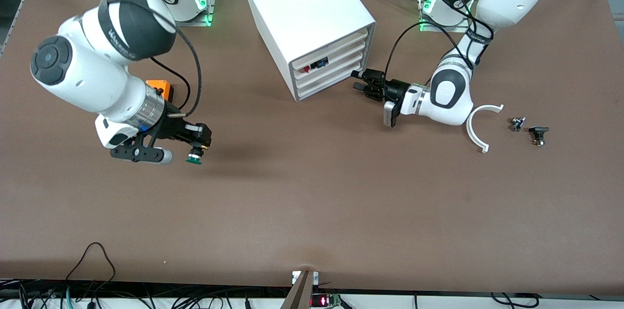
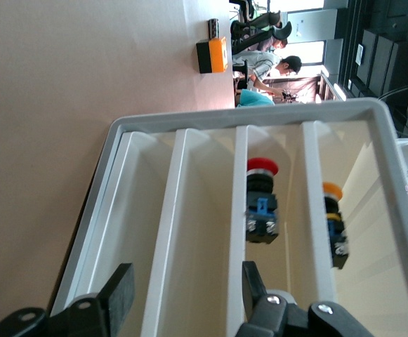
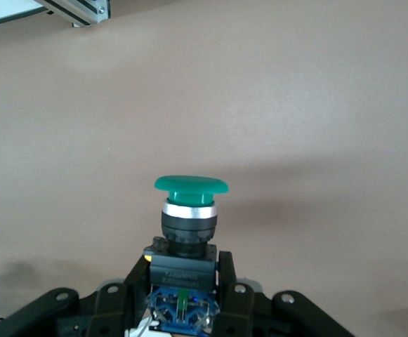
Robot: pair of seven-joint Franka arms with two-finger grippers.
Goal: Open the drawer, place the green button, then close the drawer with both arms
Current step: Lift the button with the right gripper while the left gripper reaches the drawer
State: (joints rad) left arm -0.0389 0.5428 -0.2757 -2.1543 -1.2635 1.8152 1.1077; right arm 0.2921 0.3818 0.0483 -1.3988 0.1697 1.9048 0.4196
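Observation:
The white cabinet (image 1: 307,2) stands at the back middle of the table with all four drawers shut. The drawer (image 1: 331,75) lies just beneath the one showing red and black parts (image 1: 306,69). My left gripper (image 1: 357,81) is open and empty, right in front of the drawer fronts. In the left wrist view its fingers (image 2: 123,295) stand either side of the drawer (image 2: 207,232), apart from it. My right gripper (image 1: 197,148) is shut on the button (image 1: 195,157), green cap down, above the table toward the right arm's end. The right wrist view shows the button (image 3: 189,203) held by its black body.
An orange box (image 1: 161,87) sits partly hidden under the right arm. A white curved piece (image 1: 480,124) and two small dark components (image 1: 516,124) (image 1: 538,133) lie toward the left arm's end. Another drawer holds an orange-capped part (image 2: 333,225).

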